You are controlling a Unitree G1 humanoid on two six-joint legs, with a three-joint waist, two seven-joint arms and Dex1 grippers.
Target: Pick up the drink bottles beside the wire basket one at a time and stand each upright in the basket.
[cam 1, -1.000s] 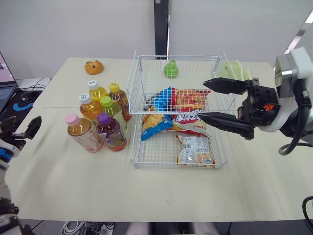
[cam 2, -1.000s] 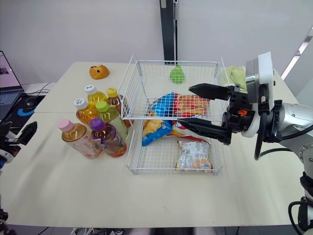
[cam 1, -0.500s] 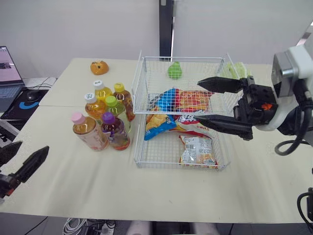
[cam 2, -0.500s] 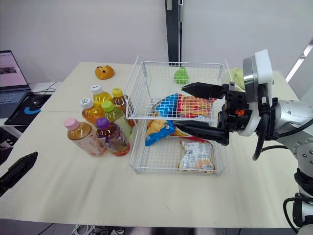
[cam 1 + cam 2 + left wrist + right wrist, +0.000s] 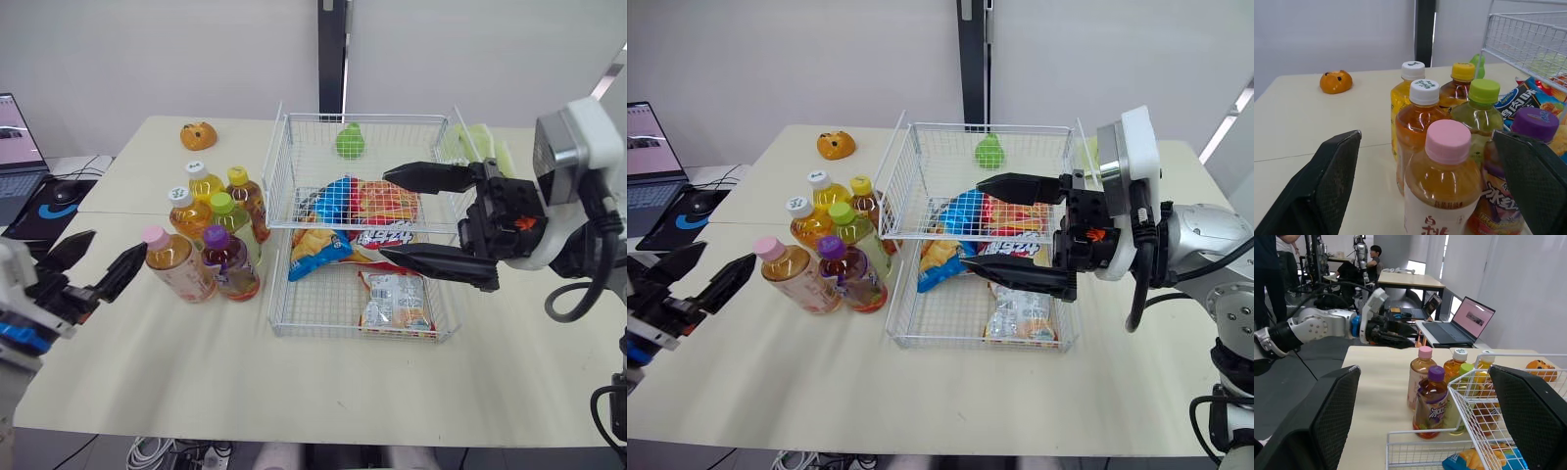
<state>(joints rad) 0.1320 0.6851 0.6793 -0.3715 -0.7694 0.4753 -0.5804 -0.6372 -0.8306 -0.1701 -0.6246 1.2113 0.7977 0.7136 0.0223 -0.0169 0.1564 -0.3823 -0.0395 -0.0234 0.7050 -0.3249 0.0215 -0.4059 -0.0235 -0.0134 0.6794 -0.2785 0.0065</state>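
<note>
Fingers spread wide, the left hand (image 5: 118, 243) faced the pink-capped bottle (image 5: 176, 264), nearest of six standing on the worktop (image 5: 196, 372) beside the wire basket (image 5: 284, 323) and likely first pick; the right hand (image 5: 385, 213) hovered wide, empty, over the basket.

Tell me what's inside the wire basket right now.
Snack bags lie in the wire basket: blue chip bag, red bag, small packet in front. Drink bottles all stand outside. The open right gripper above covers part of the bags.

Wire basket (image 5: 279, 176) floor being largely covered by snack packets (image 5: 392, 299); left wall being crowded by clustered bottles (image 5: 223, 220); bare table (image 5: 176, 362) being left open before the pink-capped bottle (image 5: 179, 266).
</note>
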